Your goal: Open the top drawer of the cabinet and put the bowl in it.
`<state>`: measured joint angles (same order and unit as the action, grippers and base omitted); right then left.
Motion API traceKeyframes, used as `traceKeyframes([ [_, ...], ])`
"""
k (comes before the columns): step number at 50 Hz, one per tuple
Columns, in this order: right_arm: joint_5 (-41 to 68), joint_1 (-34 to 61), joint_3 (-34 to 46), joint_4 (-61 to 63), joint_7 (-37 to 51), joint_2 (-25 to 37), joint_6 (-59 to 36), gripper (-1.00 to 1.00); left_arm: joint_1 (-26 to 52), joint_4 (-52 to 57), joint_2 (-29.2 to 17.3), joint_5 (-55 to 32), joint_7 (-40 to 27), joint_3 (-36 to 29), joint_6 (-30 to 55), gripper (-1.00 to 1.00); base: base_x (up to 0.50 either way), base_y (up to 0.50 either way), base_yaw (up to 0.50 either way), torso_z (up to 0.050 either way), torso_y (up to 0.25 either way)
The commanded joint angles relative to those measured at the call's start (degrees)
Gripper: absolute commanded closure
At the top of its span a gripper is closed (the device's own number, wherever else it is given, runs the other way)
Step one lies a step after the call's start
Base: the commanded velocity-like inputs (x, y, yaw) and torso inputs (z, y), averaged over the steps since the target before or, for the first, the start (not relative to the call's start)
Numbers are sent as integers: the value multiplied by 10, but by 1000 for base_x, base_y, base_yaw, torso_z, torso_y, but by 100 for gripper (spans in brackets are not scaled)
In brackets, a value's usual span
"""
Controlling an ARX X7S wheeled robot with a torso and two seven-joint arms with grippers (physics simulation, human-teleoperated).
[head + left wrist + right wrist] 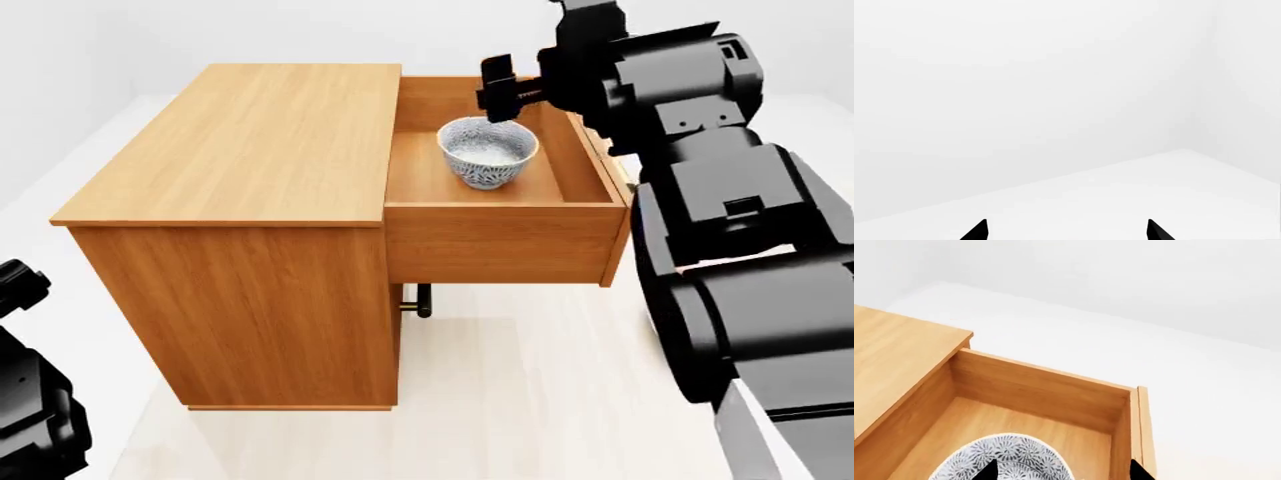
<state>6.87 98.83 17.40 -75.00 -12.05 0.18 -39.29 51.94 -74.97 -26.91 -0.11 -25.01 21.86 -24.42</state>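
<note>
One bowl (489, 152) sits upright on the floor of the pulled-out top drawer (507, 238), which juts sideways from the cabinet (240, 140); a lower drawer's handle (422, 298) peeks out beneath it. Just above the bowl's far rim hangs the right claw (502, 96), its two dark tips parted and gripping nothing, one tip over the bowl and the other near the drawer's front panel in the right wrist view. Down at the robot's left side the left claw (1066, 231) also shows spread tips with bare white floor (1121, 190) between them.
</note>
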Motion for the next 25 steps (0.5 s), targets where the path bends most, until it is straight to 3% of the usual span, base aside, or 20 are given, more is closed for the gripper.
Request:
traceKeyframes([
  [1,-55,22,-31,0,65,2,110,-100,-1,0,2,0,1,1,-1,-100,0,0,0,0,0],
  [16,-63,77,-13,22,153,2,273,-100,2,0,3,2,0,-3,0,-100,0,0,0,0,0],
  [19,-56,-44,-19,280,166,38,80,-100,6,0,3,3,0,-4,0,-100,0,0,0,0,0],
  [23,-49,-135,-32,624,182,66,-64,-100,9,0,3,2,2,-5,1,-100,0,0,0,0,0],
  [25,-43,-172,-42,735,186,76,-113,-100,9,0,3,2,3,-4,1,-100,0,0,0,0,0],
])
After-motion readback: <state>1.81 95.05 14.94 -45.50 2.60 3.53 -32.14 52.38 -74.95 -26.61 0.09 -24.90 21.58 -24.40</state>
